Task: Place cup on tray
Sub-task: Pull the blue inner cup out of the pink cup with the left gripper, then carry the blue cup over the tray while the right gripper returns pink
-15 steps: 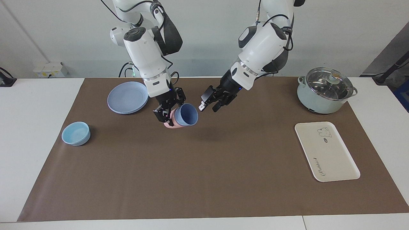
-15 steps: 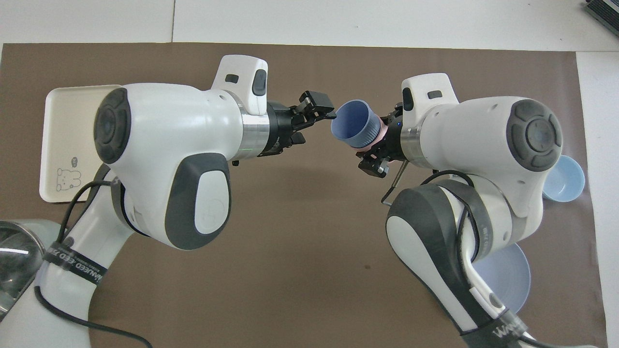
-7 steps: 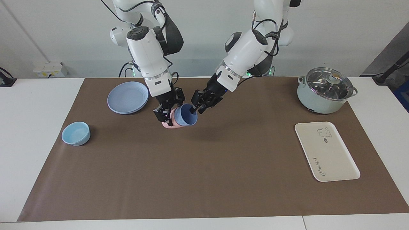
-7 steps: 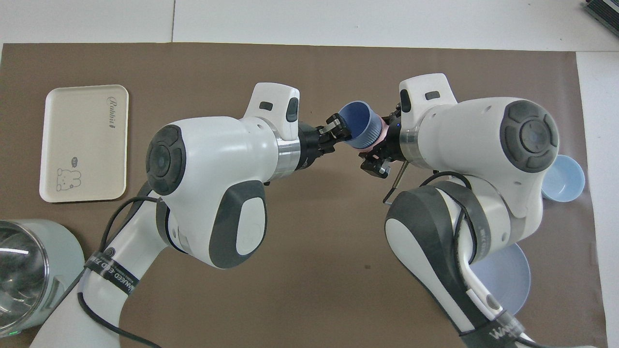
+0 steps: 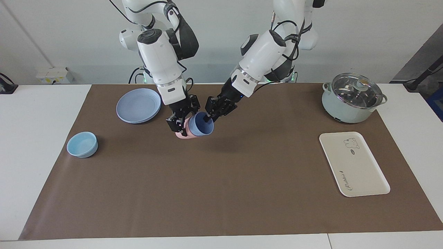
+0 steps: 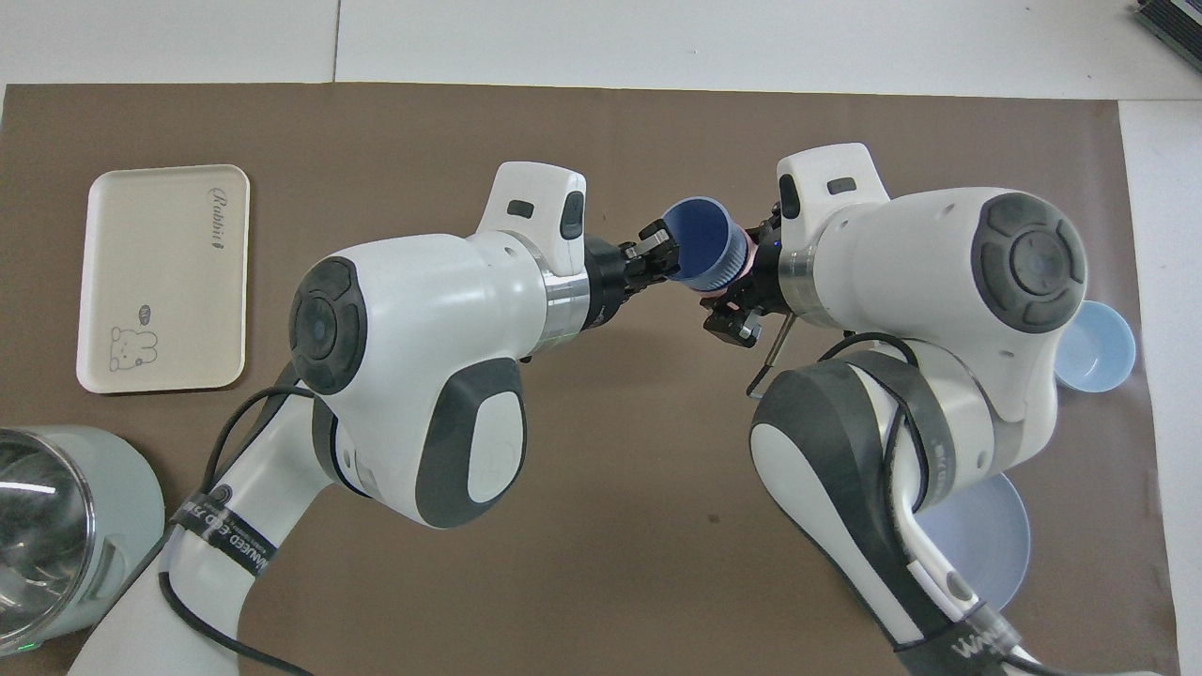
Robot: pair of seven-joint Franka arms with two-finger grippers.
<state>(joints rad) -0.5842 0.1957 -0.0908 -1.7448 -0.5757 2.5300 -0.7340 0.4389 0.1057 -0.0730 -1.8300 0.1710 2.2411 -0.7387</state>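
Observation:
The periwinkle-blue cup (image 5: 202, 126) sits nested in a salmon-pink cup (image 5: 180, 134), both tilted with the mouth toward the left arm, held in the air over the mat. My right gripper (image 5: 183, 122) is shut on the pink cup. My left gripper (image 5: 209, 116) is at the blue cup's rim, its tip reaching into the mouth. In the overhead view the blue cup (image 6: 700, 249) lies between the left gripper (image 6: 657, 258) and the right gripper (image 6: 737, 300). The cream tray (image 5: 360, 169) lies flat toward the left arm's end, also seen in the overhead view (image 6: 164, 282).
A round blue plate (image 5: 138, 105) lies near the right arm's base. A light-blue bowl (image 5: 82, 144) stands toward the right arm's end. A lidded pale-green pot (image 5: 353, 98) stands nearer to the robots than the tray. A brown mat (image 5: 221, 193) covers the table.
My left gripper has moved from over the mat toward the right arm and reached the blue cup's rim. The right gripper has held the nested cups almost still.

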